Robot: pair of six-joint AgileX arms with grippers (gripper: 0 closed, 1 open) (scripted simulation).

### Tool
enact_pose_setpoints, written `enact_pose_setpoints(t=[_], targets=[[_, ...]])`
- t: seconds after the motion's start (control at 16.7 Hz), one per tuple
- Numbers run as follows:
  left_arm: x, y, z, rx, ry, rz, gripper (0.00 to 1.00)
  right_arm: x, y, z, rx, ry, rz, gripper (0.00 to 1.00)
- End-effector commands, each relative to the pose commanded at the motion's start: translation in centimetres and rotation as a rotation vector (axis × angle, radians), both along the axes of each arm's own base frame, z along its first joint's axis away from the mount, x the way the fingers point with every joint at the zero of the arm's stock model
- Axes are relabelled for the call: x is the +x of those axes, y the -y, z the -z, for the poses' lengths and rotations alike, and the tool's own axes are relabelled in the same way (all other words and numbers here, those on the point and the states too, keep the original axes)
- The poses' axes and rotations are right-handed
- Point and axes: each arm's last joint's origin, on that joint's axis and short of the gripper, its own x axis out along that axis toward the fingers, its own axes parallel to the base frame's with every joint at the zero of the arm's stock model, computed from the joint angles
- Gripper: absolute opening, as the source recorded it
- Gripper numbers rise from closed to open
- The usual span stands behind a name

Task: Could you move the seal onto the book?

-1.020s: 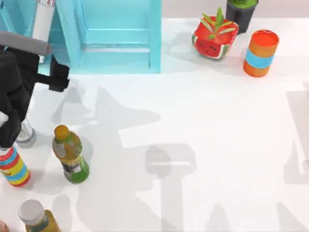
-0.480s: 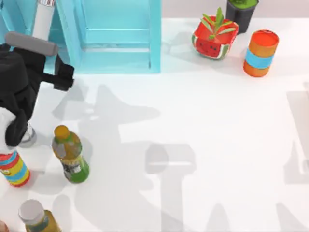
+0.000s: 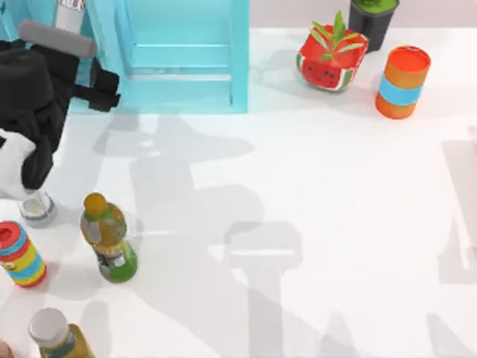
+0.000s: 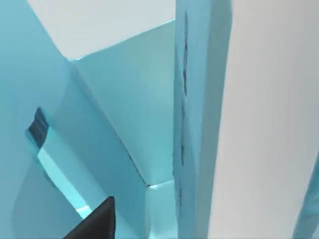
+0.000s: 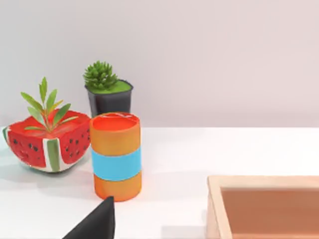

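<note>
While hovering high at the far left of the white table (image 3: 335, 209), faces straight into the turquoise open-fronted shelf unit (image 3: 186, 60): so much for the left gripper (image 3: 52, 74), black, with jaw state impossible to tell. Nearer the front on that side, standing upright and apart: a green-and-yellow plastic bottle (image 3: 108, 239), a red, yellow and blue striped can (image 3: 19, 253), a grey-capped bottle (image 3: 52, 332). At the far right, close together: a watermelon-shaped planter (image 3: 332, 60), a dark square pot of green succulent (image 3: 373, 19), an orange cylinder with a blue band (image 3: 402, 82). Parked facing these, beside a pale wooden tray (image 5: 264, 206): the right gripper (image 5: 94, 224), jaw state likewise not to be told. Cannot tell where the seal or the book lies.
</note>
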Motion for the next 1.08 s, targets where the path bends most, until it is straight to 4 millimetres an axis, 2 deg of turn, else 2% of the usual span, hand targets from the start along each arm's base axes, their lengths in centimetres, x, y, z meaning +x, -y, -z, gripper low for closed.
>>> enact_pose_setpoints(t=[0.18, 0.3, 0.66, 1.08], targets=[[3.3, -0.2, 0.7, 0.001, 0.000, 0.000, 1.00, 0.0, 0.0, 0.0, 0.000, 0.000, 0.000, 1.00], [4.8, -0.5, 1.8, 0.002, -0.016, -0.002, 1.00, 0.0, 0.0, 0.0, 0.000, 0.000, 0.000, 1.00], [5.3, -0.7, 2.3, 0.003, -0.023, -0.002, 1.00, 0.0, 0.0, 0.0, 0.000, 0.000, 0.000, 1.00], [5.3, -0.7, 2.3, 0.003, -0.023, -0.002, 0.47, 0.0, 0.0, 0.0, 0.000, 0.000, 0.000, 1.00]])
